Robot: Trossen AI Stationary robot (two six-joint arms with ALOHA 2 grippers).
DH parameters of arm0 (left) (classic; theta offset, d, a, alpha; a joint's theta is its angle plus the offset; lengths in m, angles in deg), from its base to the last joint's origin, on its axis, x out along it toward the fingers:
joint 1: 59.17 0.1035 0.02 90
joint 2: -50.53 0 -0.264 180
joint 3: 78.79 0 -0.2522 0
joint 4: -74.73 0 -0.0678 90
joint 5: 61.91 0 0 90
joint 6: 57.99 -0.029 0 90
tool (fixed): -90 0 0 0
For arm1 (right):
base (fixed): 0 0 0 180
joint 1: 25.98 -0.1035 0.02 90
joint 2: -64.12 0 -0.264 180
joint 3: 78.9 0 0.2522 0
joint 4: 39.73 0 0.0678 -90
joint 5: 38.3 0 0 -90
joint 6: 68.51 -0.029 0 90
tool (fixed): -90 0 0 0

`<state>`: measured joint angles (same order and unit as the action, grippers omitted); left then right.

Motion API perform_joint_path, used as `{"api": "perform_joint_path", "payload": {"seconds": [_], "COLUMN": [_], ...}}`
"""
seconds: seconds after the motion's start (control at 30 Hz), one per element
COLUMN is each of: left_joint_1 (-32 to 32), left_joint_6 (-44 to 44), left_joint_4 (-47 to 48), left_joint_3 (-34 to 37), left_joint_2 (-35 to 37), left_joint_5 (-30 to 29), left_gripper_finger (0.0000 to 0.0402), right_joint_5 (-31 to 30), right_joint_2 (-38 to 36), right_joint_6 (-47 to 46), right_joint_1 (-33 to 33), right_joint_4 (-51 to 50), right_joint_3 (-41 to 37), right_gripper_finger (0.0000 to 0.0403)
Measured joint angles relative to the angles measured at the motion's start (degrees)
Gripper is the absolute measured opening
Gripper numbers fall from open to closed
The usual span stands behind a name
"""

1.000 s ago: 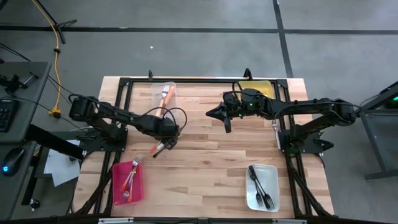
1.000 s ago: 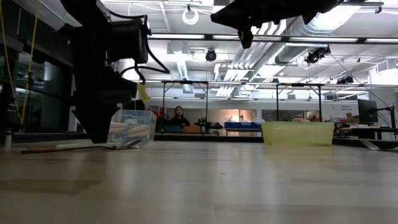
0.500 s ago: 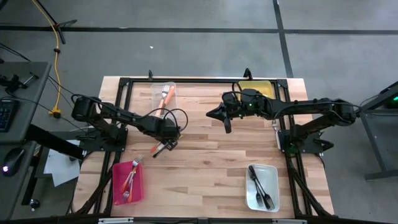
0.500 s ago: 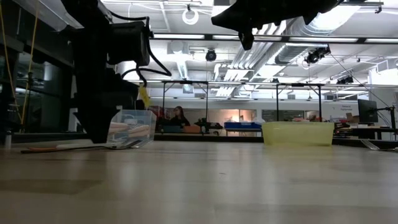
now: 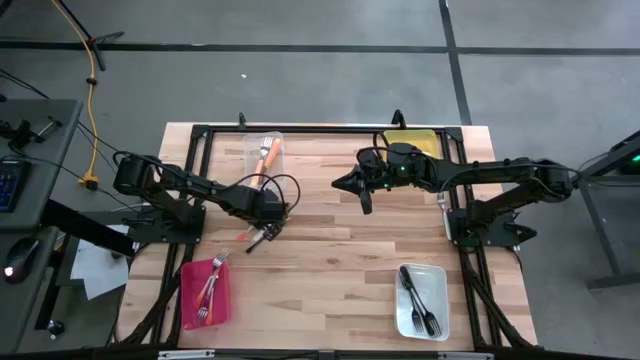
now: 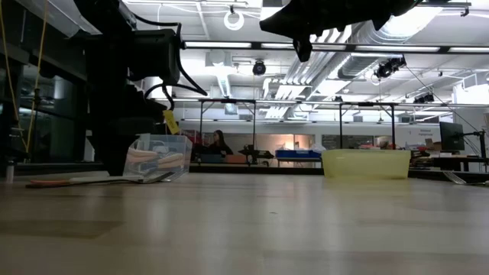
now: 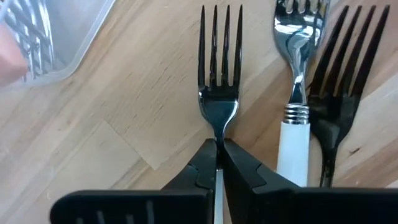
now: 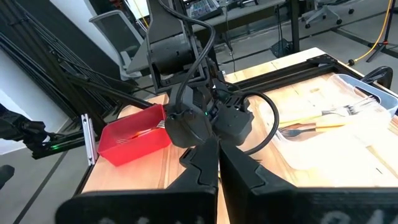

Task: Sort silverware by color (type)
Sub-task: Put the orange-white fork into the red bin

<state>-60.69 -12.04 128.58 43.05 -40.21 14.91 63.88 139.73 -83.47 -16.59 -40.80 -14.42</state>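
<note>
At the table's left front corner a red bin (image 5: 205, 293) holds red-handled forks (image 5: 209, 288), and behind it, at the far edge, a clear bin (image 5: 265, 154) holds orange-handled forks (image 5: 268, 155). Between them the left gripper (image 5: 262, 232) is down at the wood, its fingers (image 7: 200, 174) clenched on the neck of a fork (image 7: 219, 87) that lies flat on the boards with its tines pointing away from the gripper. Just beside that fork lies a white-handled fork (image 7: 296, 93), apart from it and roughly parallel. Toward the middle of the table the right gripper (image 5: 365, 203) hangs above the wood, closed on nothing. Behind the right arm sits a yellow bin (image 5: 412, 142), and at the front right corner a white bin (image 5: 422, 301) holds dark forks (image 5: 418, 299).
</note>
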Motion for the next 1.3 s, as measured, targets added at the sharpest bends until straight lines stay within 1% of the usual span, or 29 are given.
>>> {"api": "perform_joint_path", "payload": {"seconds": [0.1,0.17,0.27,0.4,0.47,0.57,0.63,0.7,0.73,0.8,0.9,0.97,1.1,1.17,1.3], "left_joint_1": [0.0,0.0,0.0,0.0,0.0,0.0,0.1,0.9,1.4,2.1,3.0,3.4,3.6,3.8,4.2], "left_joint_6": [-1.8,-2.6,-2.7,-3.7,-6.1,-14.1,-20.7,-26.4,-29.1,-33.4,-37.2,-38.0,-39.6,-39.2,-35.8], "left_joint_4": [0.6,1.7,2.8,0.2,-3.5,-13.2,-20.5,-27.8,-31.5,-37.5,-44.2,-47.3,-59.1,-64.9,-76.3], "left_joint_3": [0.0,0.0,0.0,0.0,0.0,-0.1,-0.1,-0.2,-0.2,-0.2,-0.2,-0.2,0.1,1.5,5.4], "left_joint_2": [1.2,4.0,11.5,24.2,30.4,37.7,40.8,42.4,42.7,42.5,39.8,37.1,30.6,27.9,24.6], "left_joint_5": [1.1,1.1,-0.1,-6.3,-10.4,-15.6,-17.7,-18.2,-17.8,-15.1,-10.2,-6.4,2.1,4.0,5.1], "left_gripper_finger": [0.0003,0.0002,0.0001,0.0001,0.0001,0.0001,0.0001,0.0001,0.0001,0.0,0.0,0.0,0.0,0.0,0.0], "right_joint_5": [0.0,0.0,0.0,0.0,0.0,0.6,1.3,1.4,1.5,1.6,1.9,3.0,4.8,5.0,5.0], "right_joint_2": [0.0,0.0,0.0,0.0,0.0,0.0,0.0,0.0,0.0,0.0,0.0,0.0,0.0,0.0,0.0], "right_joint_6": [0.0,0.4,1.5,2.5,2.6,2.6,2.6,2.5,2.5,2.3,2.0,1.9,0.6,0.3,0.2], "right_joint_1": [0.0,0.0,0.0,0.0,0.0,0.0,0.0,0.0,0.0,0.0,0.0,0.0,0.0,-0.1,-0.2], "right_joint_4": [0.0,0.0,0.0,0.0,0.1,0.9,2.1,2.9,3.3,4.0,5.2,5.6,5.6,5.6,5.8], "right_joint_3": [0.0,0.0,0.0,0.0,0.0,0.0,0.0,0.0,0.0,0.0,0.0,0.0,0.0,0.0,0.0], "right_gripper_finger": [0.0,0.0,0.0,0.0,0.0,0.0,0.0,0.0,0.0,0.0,0.0,0.0,0.0,0.0,0.0]}}
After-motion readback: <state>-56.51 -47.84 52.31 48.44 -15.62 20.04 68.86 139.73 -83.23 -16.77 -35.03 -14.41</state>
